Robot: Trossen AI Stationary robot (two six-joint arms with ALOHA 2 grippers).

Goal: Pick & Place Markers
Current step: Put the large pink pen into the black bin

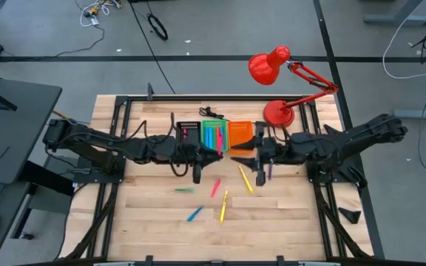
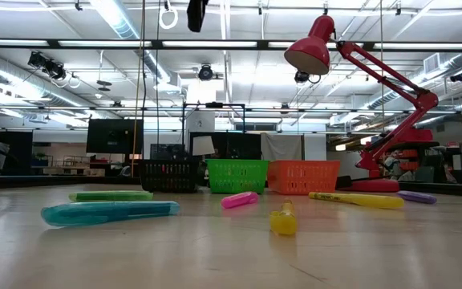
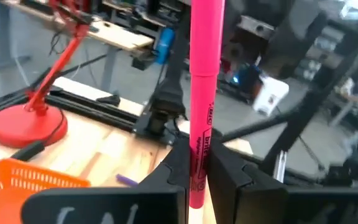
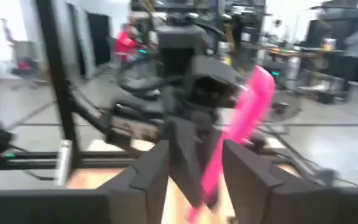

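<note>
My left gripper hovers above the table's middle, in front of the bins, shut on a pink marker. My right gripper faces it from the right, a short way off. Its open fingers point at the same pink marker without touching it. Several more markers lie flat on the wooden table: green, pink, two yellow, blue and purple. My left gripper pinches the pink marker's printed barrel between its two fingers, close to one end of the marker. The fingers point level, toward the table's right side, and lie across the marker. The marker is lifted clear, and most of its length stands out beyond the fingers.
A black bin, a green bin and an orange bin stand in a row at the table's far middle. A red desk lamp stands at the far right, its arm and shade reaching over the table.
</note>
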